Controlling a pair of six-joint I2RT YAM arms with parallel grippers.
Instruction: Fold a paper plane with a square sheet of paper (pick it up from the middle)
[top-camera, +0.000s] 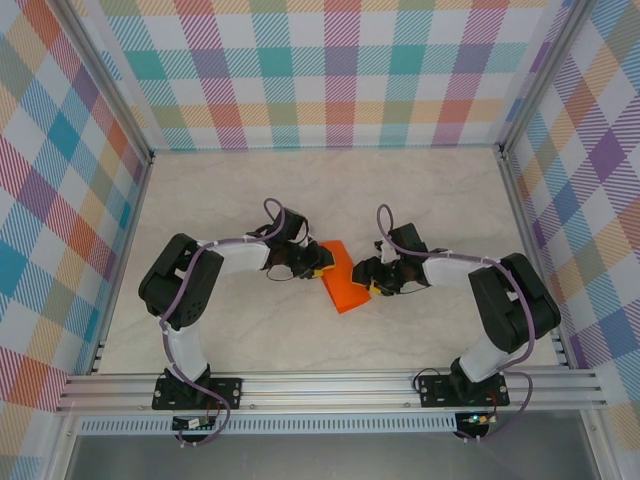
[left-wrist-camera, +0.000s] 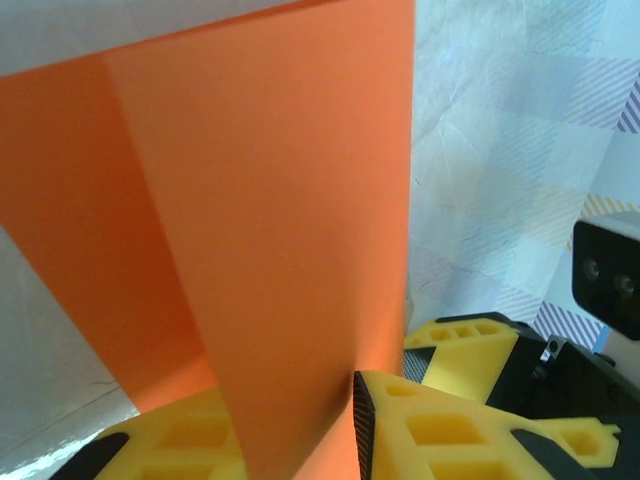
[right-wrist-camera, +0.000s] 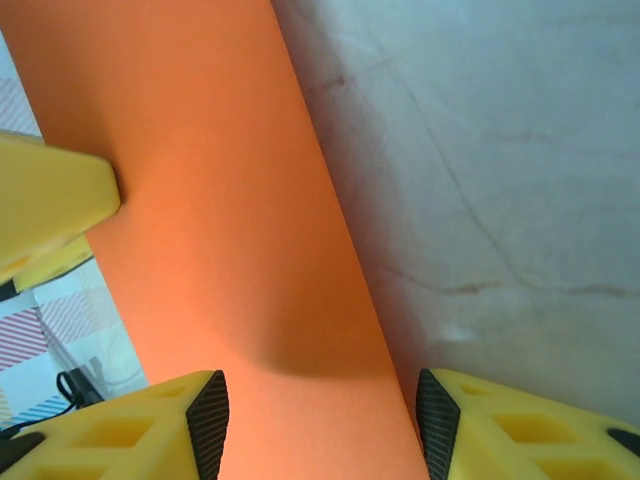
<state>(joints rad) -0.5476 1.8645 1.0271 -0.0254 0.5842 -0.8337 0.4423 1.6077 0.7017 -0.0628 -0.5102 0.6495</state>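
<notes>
The square sheet of paper is bright orange and folded into a narrower creased shape at the table's middle, between both arms. My left gripper sits at its upper left edge. In the left wrist view a raised flap of the paper stands between the jaws of the left gripper; the right pad touches it and the flap hides the left pad. My right gripper is at the paper's right edge. Its jaws stand open over the flat paper.
The marbled tabletop is ringed by plaid walls, with an aluminium rail along the near edge. The left gripper's yellow finger rests on the paper in the right wrist view. The right gripper's finger is close by in the left wrist view.
</notes>
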